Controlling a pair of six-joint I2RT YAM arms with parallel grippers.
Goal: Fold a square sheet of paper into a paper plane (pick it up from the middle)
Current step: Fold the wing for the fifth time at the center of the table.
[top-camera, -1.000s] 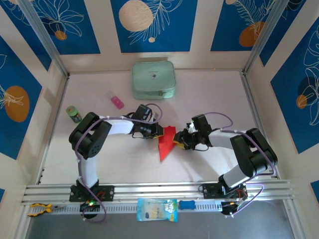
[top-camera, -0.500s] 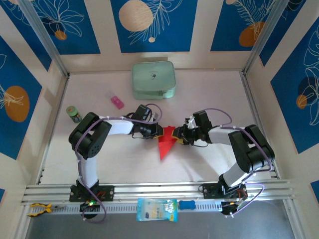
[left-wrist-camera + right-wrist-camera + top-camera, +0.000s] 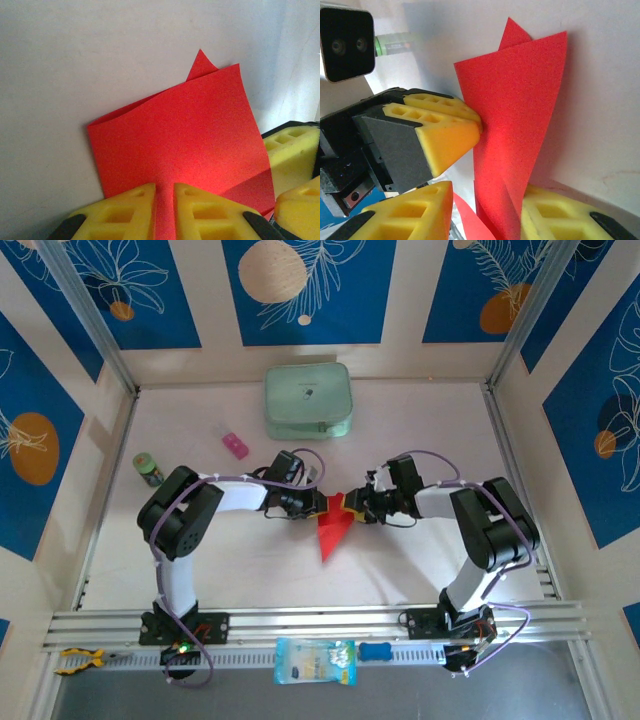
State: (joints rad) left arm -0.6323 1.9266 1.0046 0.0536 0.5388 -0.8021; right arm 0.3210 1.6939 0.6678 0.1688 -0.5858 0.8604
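Keeps the left gripper (image 3: pixel 320 505) in place, clenched on one edge of the paper (image 3: pixel 332 530). Finds the right gripper (image 3: pixel 353 508) nearer than a second ago, swung in close beside the left one, jaws apart astride the raised fold, not clamped. Leaves the paper in the middle of the table (image 3: pixel 420 440), between both grippers, upper part stood up and narrower than before, point toward the bases.

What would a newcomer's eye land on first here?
The bright red paper, partly folded, at the middle of the table. The left gripper pinches one edge between yellow fingers, and the right gripper straddles it from the other side. A pale green case sits at the far edge.
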